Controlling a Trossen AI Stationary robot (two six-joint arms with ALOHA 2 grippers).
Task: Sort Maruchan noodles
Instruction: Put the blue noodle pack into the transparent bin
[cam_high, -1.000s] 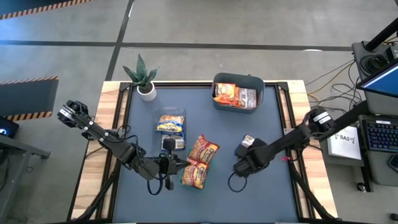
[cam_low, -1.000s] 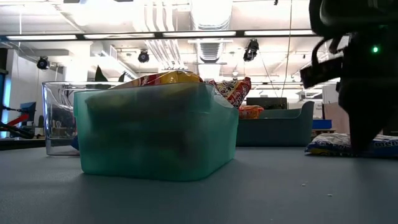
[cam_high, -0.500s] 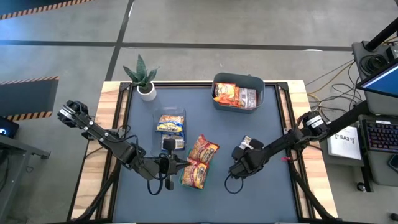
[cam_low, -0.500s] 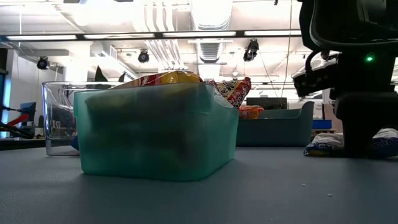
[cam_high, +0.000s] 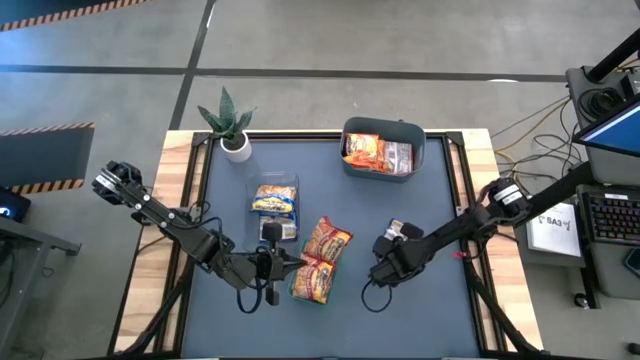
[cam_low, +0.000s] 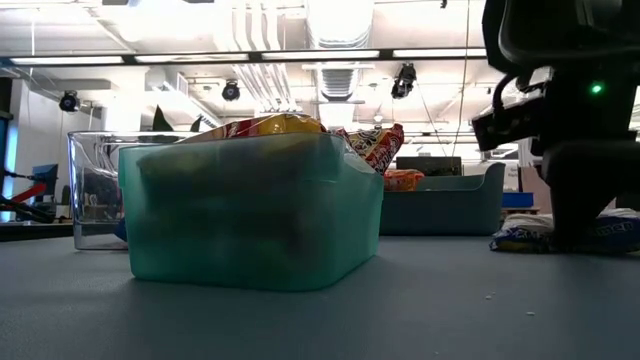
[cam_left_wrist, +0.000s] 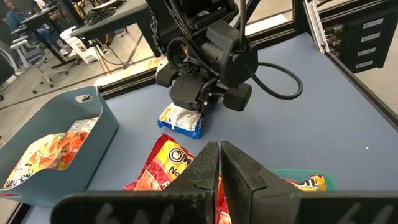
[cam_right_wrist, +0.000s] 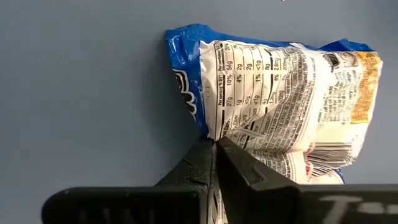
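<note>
A blue Maruchan noodles packet (cam_right_wrist: 273, 93) lies back-up on the dark table at the right of centre, with my right gripper (cam_right_wrist: 215, 144) shut at its edge; it also shows under the gripper (cam_low: 580, 238) in the low view. My left gripper (cam_left_wrist: 219, 155) hangs shut with nothing in it, above the green bin (cam_high: 312, 282), where orange-red packets (cam_high: 326, 242) lie piled. A clear bin (cam_high: 275, 200) holds yellow-and-blue packets. The grey-blue bin (cam_high: 381, 150) at the back holds orange and silver ones. My right gripper has its two fingers closed together on the blue packet's side edge (cam_right_wrist: 208, 127), near one corner. The fingers come from above, pointing steeply down. The packet rests on the table, its ends (cam_low: 515, 236) slightly raised on either side of the fingers.
A potted plant (cam_high: 232, 125) stands at the back left corner. The three bins crowd the middle and back of the table. Bare table surface lies to the right (cam_high: 440, 290) and near side of the blue packet.
My right gripper has shut on the blue packet and settled a little lower onto it. The packet, flat on the table a second ago, now shows its ends slightly bunched up beside the fingers.
</note>
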